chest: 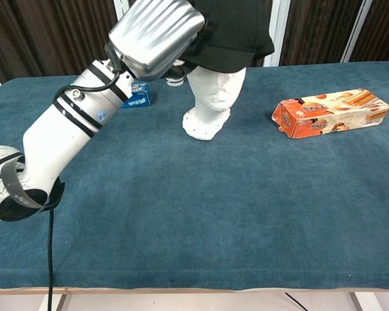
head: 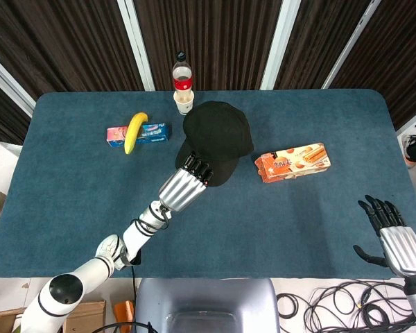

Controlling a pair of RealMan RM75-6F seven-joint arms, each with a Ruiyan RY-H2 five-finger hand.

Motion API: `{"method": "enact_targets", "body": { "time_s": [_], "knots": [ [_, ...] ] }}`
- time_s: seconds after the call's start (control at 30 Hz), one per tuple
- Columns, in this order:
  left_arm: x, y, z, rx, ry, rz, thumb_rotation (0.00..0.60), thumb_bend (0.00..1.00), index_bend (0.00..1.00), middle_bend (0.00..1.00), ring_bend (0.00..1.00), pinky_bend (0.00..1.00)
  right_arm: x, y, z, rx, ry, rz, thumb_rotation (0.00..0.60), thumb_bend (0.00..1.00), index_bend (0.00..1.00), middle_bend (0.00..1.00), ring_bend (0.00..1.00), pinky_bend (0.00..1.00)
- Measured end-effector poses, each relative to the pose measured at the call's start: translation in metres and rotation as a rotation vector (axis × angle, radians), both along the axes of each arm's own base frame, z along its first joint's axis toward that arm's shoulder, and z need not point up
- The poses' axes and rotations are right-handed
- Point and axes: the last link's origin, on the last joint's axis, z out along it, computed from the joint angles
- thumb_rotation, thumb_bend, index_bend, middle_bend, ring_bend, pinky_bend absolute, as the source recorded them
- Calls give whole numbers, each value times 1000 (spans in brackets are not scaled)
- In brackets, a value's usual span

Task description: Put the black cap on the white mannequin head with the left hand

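Note:
The black cap point(head: 218, 139) sits over the top of the white mannequin head point(chest: 214, 97), covering it down to about the eyes in the chest view, where the cap point(chest: 236, 35) hides the crown. My left hand point(head: 184, 187) holds the cap's brim edge at its near left side; in the chest view my left hand point(chest: 157, 35) is in front of the cap at the upper left. My right hand point(head: 392, 232) rests open near the table's front right corner, holding nothing.
A banana point(head: 134, 131) lies on a blue snack box point(head: 142, 134) at the back left. A bottle point(head: 182, 75) and a paper cup point(head: 184, 102) stand behind the head. An orange biscuit box point(head: 292, 161) lies to the right of the head.

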Motion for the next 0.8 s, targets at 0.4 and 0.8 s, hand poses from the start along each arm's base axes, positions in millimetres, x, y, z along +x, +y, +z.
{"method": "enact_targets", "body": {
  "time_s": [0.4,0.8],
  "knots": [
    [-7,-22,-2,-87,-47,0,600,278,49,103,89,264,1,1,-3,2,18,3,600,171,0,0,0,0],
    [-103,-78,37,-141,-81,262,600,283,11,74,38,161,3,2,-10,0,53,3,600,171,0,0,0,0]
  ]
}}
